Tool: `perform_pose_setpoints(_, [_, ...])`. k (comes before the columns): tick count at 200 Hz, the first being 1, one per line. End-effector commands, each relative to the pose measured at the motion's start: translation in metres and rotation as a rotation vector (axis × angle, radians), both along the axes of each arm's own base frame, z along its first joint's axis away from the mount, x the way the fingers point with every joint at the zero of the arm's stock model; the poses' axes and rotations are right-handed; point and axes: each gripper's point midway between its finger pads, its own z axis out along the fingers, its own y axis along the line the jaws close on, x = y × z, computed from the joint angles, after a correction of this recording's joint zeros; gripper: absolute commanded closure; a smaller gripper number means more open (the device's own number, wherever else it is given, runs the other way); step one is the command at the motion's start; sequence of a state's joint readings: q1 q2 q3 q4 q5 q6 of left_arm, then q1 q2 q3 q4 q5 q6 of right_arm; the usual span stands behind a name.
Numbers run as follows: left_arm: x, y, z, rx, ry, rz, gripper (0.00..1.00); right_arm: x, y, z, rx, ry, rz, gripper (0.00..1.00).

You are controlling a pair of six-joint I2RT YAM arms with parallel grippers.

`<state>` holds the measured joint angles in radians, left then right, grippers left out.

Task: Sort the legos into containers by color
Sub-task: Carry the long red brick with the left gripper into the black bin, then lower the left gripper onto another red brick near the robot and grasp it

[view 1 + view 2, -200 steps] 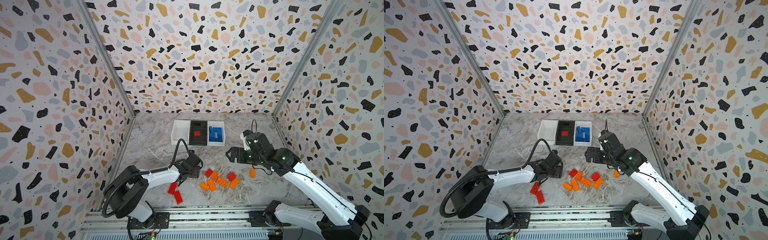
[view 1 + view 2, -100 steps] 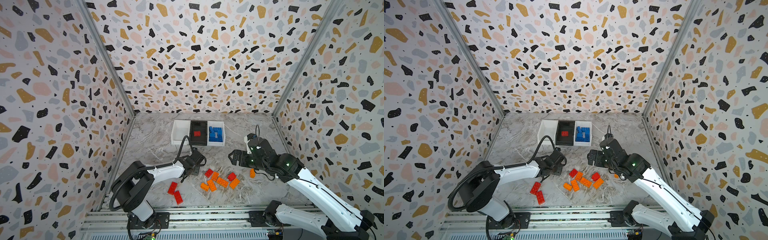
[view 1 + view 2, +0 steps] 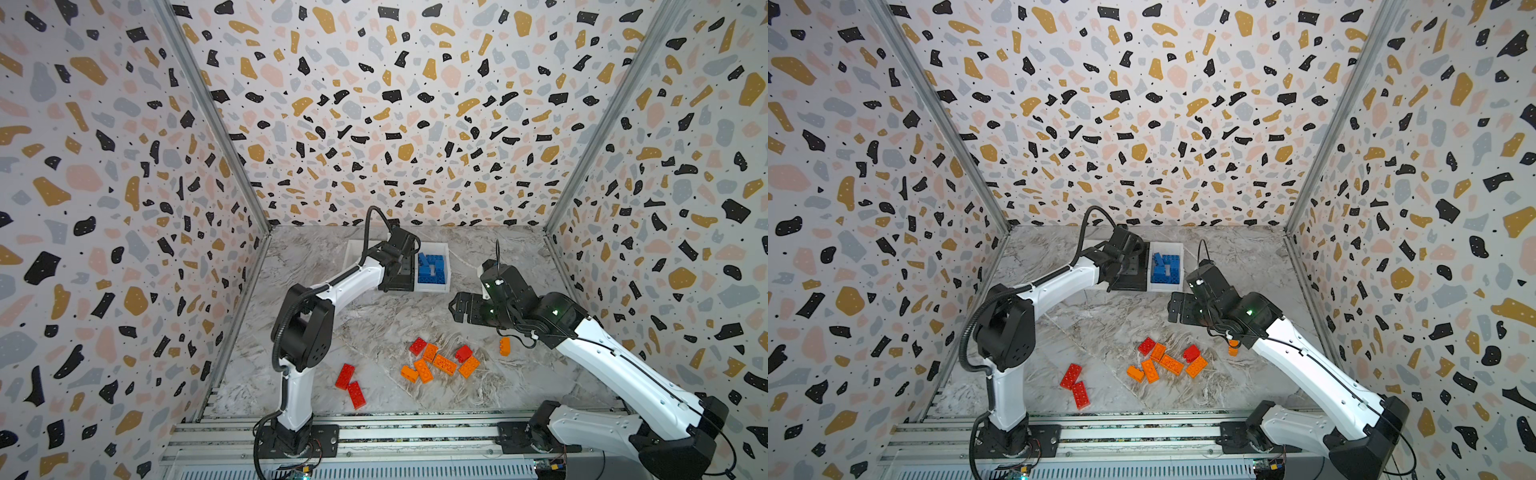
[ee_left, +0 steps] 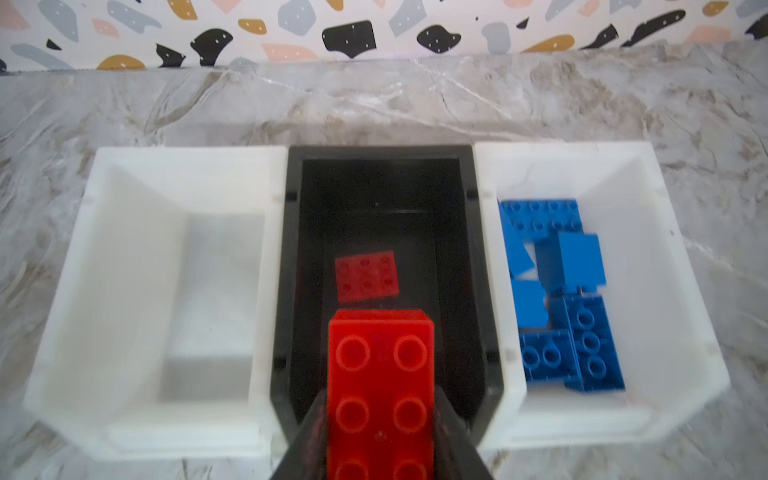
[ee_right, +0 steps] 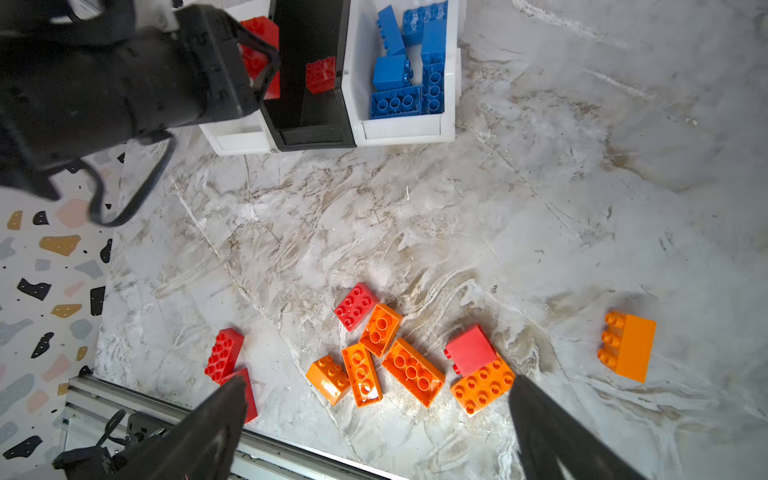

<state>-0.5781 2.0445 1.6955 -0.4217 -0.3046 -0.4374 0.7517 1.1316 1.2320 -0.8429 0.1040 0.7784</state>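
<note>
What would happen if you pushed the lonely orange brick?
The lone orange brick looks like stiff plastic with flat faces, so it would probably slide, not roll. It lies on its side, studs sideways, so a push might tip it.

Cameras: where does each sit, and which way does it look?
Top views: high in front, looking down into the cell; left arm and right arm show.
Left wrist: on the left arm, facing the black bin; left gripper clamps a red brick.
Right wrist: on the right arm, above the loose bricks; open right gripper shows.
Shared: both wrist views see the black bin.
</note>
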Motion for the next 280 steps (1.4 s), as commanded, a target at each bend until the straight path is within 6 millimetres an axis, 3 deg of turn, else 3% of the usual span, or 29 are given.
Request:
perform_pose_setpoints(1, [0.018,0.0,-0.011,0.013,0.048,-0.013,0.62,0.004,-0.009,0.022,-0.004,-0.049,-0.02,0.01])
perform_pose_setpoints(11, [0.027,-0.003,-0.009,0.005,0.049,-0.017,0.37,0.005,-0.012,0.024,-0.004,-0.052,-0.03,0.01])
perform_pose_setpoints(28, [0.035,-0.01,0.0,-0.028,0.043,-0.037,0.27,0.008,-0.017,0.025,-0.005,-0.055,-0.047,0.01])
perform_pose_setpoints(69, [0.022,-0.004,0.04,-0.086,-0.001,-0.019,0.25,0.015,-0.022,0.021,0.003,-0.055,-0.037,0.01])
perform_pose_setpoints(104, [-0.03,0.04,0.052,-0.042,0.002,0.045,0.26,0.019,-0.009,0.009,-0.009,-0.035,0.042,0.01])
perform_pose_setpoints(132, [-0.103,0.09,0.031,-0.036,0.058,0.147,0.27,0.021,0.004,0.001,0.001,-0.028,0.109,0.01])
perform_pose_setpoints(166, [-0.205,0.152,-0.014,-0.059,0.131,0.265,0.29,0.022,0.021,-0.008,0.022,-0.011,0.195,0.01])
perform_pose_setpoints(189, [-0.253,0.172,-0.042,-0.14,0.161,0.304,0.3,0.021,0.032,-0.013,0.028,0.007,0.248,0.01])
perform_pose_setpoints(215, [-0.269,0.169,-0.045,-0.279,0.11,0.336,0.28,0.019,0.039,-0.015,0.02,0.023,0.29,0.01])
perform_pose_setpoints(231, [-0.274,0.173,-0.052,-0.273,0.117,0.353,0.28,0.019,0.04,-0.014,0.014,0.027,0.303,0.01])
perform_pose_setpoints(280, [-0.289,0.154,-0.081,-0.218,0.201,0.266,0.28,0.018,0.043,-0.01,0.013,0.037,0.327,0.01])
